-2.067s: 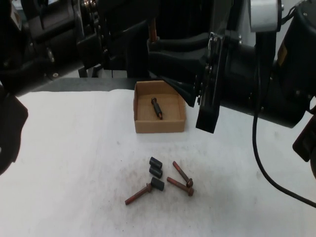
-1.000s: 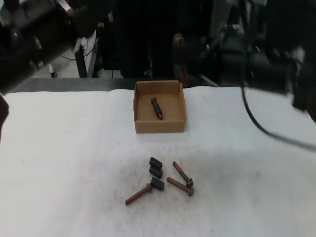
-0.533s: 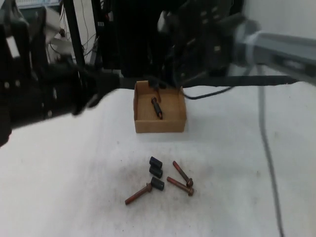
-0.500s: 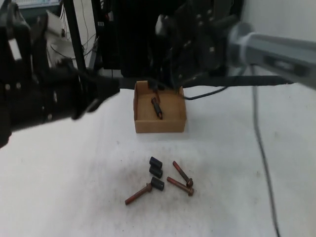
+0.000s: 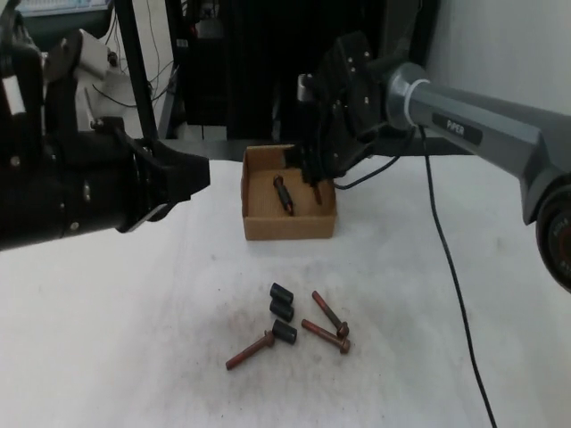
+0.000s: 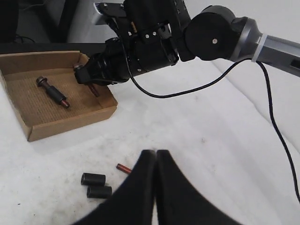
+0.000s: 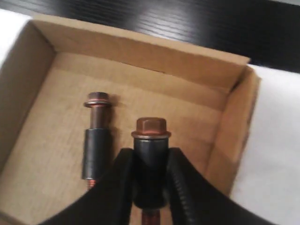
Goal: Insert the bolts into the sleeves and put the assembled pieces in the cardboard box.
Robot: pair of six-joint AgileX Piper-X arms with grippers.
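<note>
My right gripper (image 7: 150,157) is shut on an assembled piece (image 7: 150,129), a copper bolt in a black sleeve, and holds it just over the right side of the cardboard box (image 5: 287,230). The held piece (image 6: 93,89) points down into the box (image 6: 70,123). Another assembled piece (image 5: 283,193) lies on the box floor (image 7: 97,140). Three loose bolts (image 5: 329,312) and three black sleeves (image 5: 282,300) lie on the white cloth nearer the front. My left gripper (image 6: 155,153) hangs shut above that group, holding nothing.
The left arm (image 5: 98,192) hovers over the bench's left side. The right arm (image 5: 464,120) and its cable (image 5: 446,259) cross from the right. Dark racks stand behind the bench. White cloth around the parts lies bare.
The right arm has swung out from in front of the camera to the box and come down over its right side with the assembled piece. The left arm has shifted left.
</note>
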